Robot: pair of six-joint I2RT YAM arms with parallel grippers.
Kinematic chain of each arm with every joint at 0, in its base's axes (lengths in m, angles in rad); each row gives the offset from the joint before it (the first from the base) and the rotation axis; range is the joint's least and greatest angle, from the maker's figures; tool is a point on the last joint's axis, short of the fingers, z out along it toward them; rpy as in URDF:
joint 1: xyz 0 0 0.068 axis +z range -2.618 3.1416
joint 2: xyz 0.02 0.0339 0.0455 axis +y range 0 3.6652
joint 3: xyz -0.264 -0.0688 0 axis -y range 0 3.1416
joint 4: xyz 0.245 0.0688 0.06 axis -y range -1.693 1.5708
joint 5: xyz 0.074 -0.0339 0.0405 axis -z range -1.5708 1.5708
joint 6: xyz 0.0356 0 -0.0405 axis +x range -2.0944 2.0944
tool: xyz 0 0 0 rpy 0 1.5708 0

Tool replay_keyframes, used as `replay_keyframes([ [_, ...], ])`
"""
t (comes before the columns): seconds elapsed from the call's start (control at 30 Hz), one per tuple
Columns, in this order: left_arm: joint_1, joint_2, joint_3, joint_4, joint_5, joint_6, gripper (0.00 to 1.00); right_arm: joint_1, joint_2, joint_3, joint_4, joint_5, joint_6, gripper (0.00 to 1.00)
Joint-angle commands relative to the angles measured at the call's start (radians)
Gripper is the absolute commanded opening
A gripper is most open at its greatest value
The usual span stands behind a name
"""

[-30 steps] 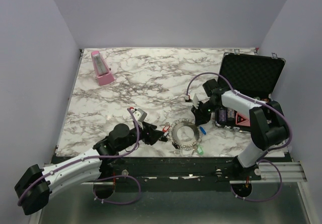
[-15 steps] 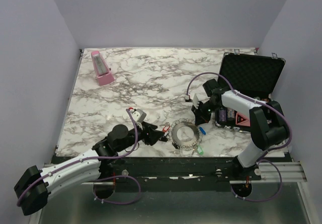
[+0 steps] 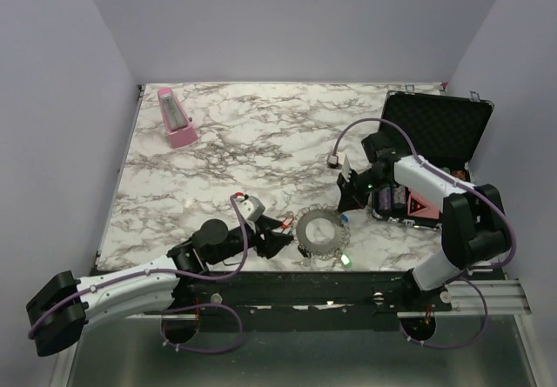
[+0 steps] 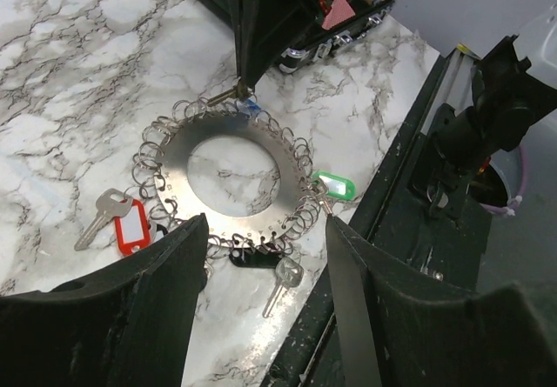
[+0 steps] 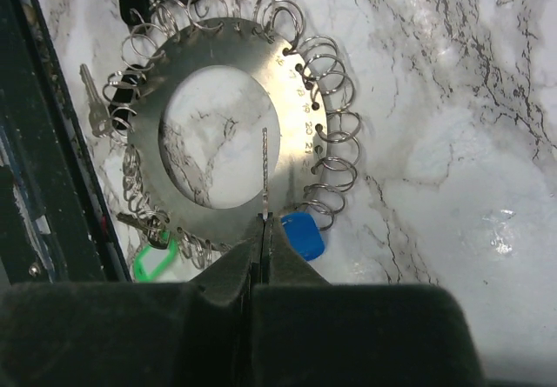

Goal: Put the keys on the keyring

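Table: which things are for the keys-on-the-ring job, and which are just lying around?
For the job: keyring; blue key, pinched in the right end effector; red key; green key; black key.

Just lying about: pink wedge; open black case.

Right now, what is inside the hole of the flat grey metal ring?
Bare marble table shows through the flat grey metal ring. From the right wrist, a thin silver key in the right hand reaches over the hole. What lies under its metal is covered.
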Motion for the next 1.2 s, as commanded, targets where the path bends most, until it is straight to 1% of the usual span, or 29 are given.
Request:
replay_keyframes([
  [0.0,-0.021,0.051,0.008,0.115,0.029,0.079,0.64,-0.016,-0.045,0.022,-0.029,-0.091,-0.015,0.01],
  [0.1,-0.025,0.090,0.009,0.158,0.036,0.113,0.65,-0.018,-0.054,0.021,-0.026,-0.099,-0.013,0.01],
  [0.2,-0.027,0.119,0.025,0.158,0.036,0.129,0.64,-0.024,-0.060,0.019,-0.024,-0.098,-0.010,0.01],
  [0.53,-0.050,0.194,0.061,0.174,0.025,0.131,0.64,-0.030,-0.128,0.035,-0.026,-0.156,0.008,0.01],
  [0.67,-0.068,0.228,0.081,0.213,0.009,0.140,0.65,-0.032,-0.154,0.039,-0.024,-0.182,0.022,0.01],
  [0.8,-0.084,0.301,0.117,0.295,-0.002,0.172,0.65,-0.032,-0.178,0.048,-0.007,-0.210,0.056,0.01],
  [0.9,-0.088,0.390,0.143,0.376,-0.002,0.206,0.64,-0.032,-0.192,0.051,0.010,-0.220,0.089,0.01],
  [1.07,-0.090,0.528,0.184,0.503,-0.031,0.238,0.64,-0.032,-0.232,0.051,0.059,-0.248,0.174,0.01],
  [1.17,-0.090,0.578,0.198,0.558,-0.057,0.237,0.62,-0.033,-0.258,0.044,0.102,-0.269,0.238,0.00],
])
